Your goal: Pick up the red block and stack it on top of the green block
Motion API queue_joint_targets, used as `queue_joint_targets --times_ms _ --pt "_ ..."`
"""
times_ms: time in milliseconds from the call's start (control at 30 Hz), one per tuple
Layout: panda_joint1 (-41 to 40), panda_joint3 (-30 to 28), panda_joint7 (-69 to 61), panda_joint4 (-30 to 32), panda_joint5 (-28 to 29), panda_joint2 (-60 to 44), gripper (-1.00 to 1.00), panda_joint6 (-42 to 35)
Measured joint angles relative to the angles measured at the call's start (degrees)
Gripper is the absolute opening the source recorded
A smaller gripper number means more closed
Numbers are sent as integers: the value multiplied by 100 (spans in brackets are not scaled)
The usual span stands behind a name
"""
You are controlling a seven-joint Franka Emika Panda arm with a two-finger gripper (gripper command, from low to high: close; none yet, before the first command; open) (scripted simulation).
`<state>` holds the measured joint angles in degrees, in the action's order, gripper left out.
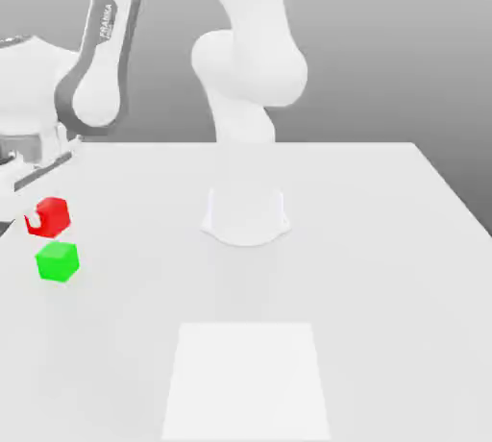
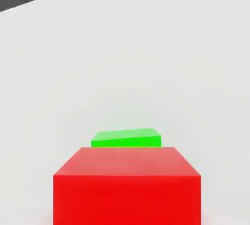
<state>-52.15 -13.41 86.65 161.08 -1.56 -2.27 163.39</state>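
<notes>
Red block (image 1: 50, 216): rigid, light, glossy, likely slippery; best held square on opposite flat faces. It hangs clamped in the gripper (image 1: 38, 224), just above the green block (image 1: 58, 261) on the table (image 1: 365, 238).

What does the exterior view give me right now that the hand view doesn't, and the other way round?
Exterior view: the arm, its base, the table edges, and the red block raised above the green block.
Hand view: the red block's faces up close, part of the green block past it.
Both: both blocks, unstacked, the green one on the white table.
</notes>
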Motion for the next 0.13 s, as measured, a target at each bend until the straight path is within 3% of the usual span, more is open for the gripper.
queue_joint_targets --times_ms 33,133 --pt "-45 96 -129 -6 -179 -184 100 171" --pt "-44 96 -129 -6 -178 -184 100 171"
